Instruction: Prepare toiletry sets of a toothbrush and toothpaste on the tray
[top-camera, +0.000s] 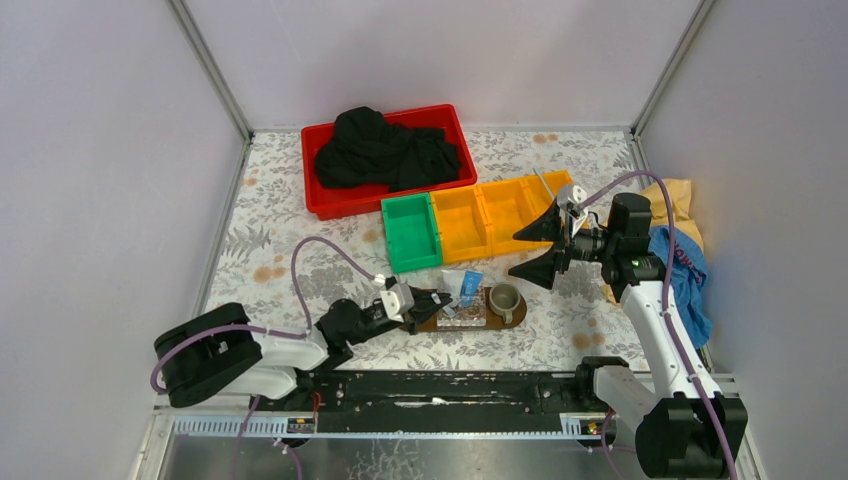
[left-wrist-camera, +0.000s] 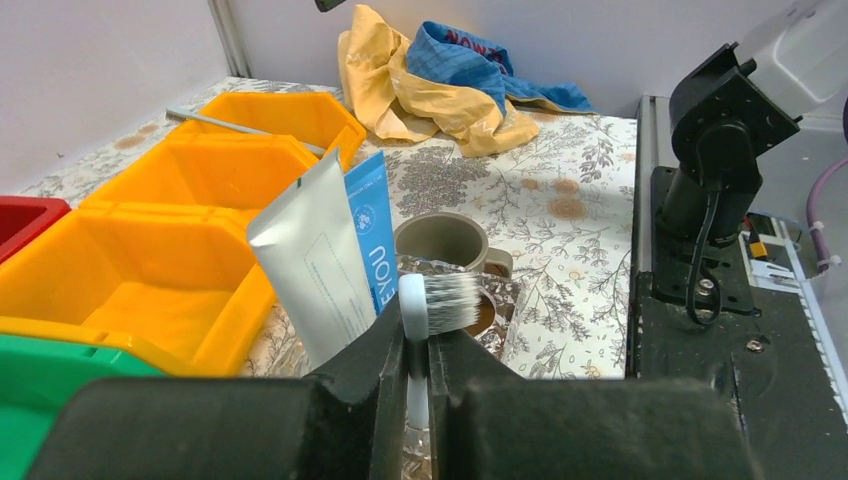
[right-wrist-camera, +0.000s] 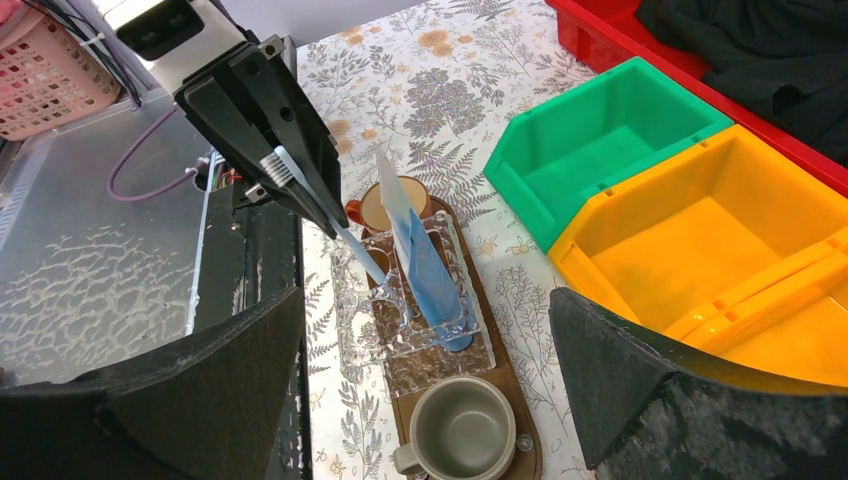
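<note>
My left gripper (left-wrist-camera: 418, 335) is shut on a pale toothbrush (left-wrist-camera: 440, 303), bristle head above the fingers. In the right wrist view the toothbrush (right-wrist-camera: 335, 225) slants down from the left gripper (right-wrist-camera: 290, 185), with its lower end at the clear ribbed holder (right-wrist-camera: 415, 320) on the dark-brown tray (right-wrist-camera: 512, 360). A silvery-white toothpaste tube (left-wrist-camera: 315, 265) and a blue one (left-wrist-camera: 372, 235) stand in that holder. A second toothbrush (left-wrist-camera: 245, 125) lies across the far yellow bin. My right gripper (top-camera: 515, 255) is open and empty, hovering above the tray's right end.
A grey mug (right-wrist-camera: 463, 432) stands on the tray's end and a brown cup (right-wrist-camera: 385, 205) at its other end. A green bin (top-camera: 410, 232) and yellow bins (top-camera: 485, 218) sit behind the tray. Behind them is a red bin of black cloth (top-camera: 385, 150). Yellow and blue cloths (top-camera: 680, 250) lie at the right.
</note>
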